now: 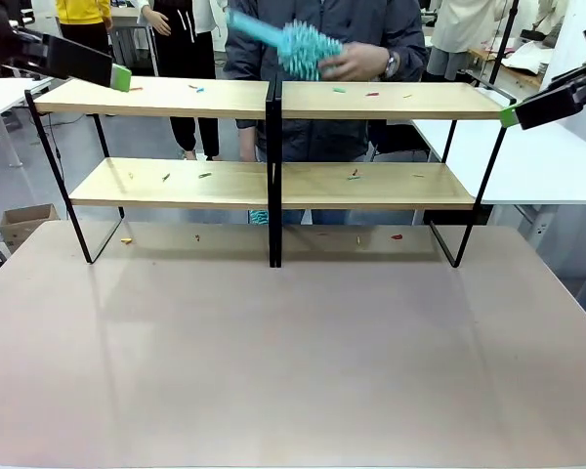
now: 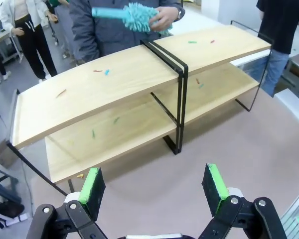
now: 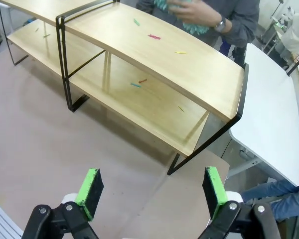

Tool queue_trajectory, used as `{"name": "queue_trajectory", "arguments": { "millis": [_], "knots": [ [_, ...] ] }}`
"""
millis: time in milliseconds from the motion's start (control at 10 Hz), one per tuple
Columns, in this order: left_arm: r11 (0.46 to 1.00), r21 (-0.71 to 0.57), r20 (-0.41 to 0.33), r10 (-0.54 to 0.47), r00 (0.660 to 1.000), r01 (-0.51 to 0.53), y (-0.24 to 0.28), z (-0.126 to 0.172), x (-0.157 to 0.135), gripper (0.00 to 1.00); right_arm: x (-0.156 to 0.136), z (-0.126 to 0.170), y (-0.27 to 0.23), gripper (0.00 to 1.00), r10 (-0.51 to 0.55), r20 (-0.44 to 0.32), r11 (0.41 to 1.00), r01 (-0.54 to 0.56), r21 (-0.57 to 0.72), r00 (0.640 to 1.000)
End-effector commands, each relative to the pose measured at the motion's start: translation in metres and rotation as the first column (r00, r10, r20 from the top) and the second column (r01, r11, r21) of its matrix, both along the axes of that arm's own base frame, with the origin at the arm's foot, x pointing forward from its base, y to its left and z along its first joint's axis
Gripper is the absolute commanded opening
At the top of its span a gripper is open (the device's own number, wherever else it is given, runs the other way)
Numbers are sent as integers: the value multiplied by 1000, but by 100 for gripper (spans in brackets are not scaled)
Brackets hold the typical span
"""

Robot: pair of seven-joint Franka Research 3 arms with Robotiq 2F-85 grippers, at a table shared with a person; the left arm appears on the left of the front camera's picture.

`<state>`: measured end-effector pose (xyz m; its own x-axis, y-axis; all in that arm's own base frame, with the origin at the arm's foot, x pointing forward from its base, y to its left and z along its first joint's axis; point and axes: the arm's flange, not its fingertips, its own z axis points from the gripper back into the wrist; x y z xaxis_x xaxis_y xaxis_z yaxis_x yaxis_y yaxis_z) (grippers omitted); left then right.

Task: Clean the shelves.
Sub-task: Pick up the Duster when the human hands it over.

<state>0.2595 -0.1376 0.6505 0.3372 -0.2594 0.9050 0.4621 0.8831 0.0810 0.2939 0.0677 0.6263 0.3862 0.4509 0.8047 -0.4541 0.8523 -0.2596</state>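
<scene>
Shelves [image 1: 205, 183] — two racks side by side — stand across the table [image 1: 293, 371] toward 12 o'clock, with small coloured scraps [image 1: 197, 88] dotting the boards. At 12, a person's hand [image 1: 356, 63] holds a teal duster [image 1: 308, 47] above the top board. Left gripper [image 2: 153, 181] sits at 10 o'clock, right gripper [image 3: 152, 184] at 2 — both spread wide, holding nothing.

No readable text, no labels, brands or numbers legible on the shelves [image 1: 156, 99], none elsewhere
</scene>
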Motion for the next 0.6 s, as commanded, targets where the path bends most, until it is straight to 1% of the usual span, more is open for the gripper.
{"name": "queue_trajectory", "arguments": {
  "millis": [0, 300, 500],
  "knots": [
    [999, 7, 9, 36, 999, -36, 0, -1, -2, 100, 3, 6, -3, 100, -12, 3, 1000, 12, 22, 1000],
    [996, 81, -2, 28, 1000, -28, -8, -4, -3, 100, 6, 4, -6, 100, -12, -5, 1000, 12, 23, 1000],
    [997, 69, 10, 21, 1000, -21, -9, -5, -3, 100, 8, 2, -9, 100, -14, -12, 999, 15, 29, 1000]
  ]
}}
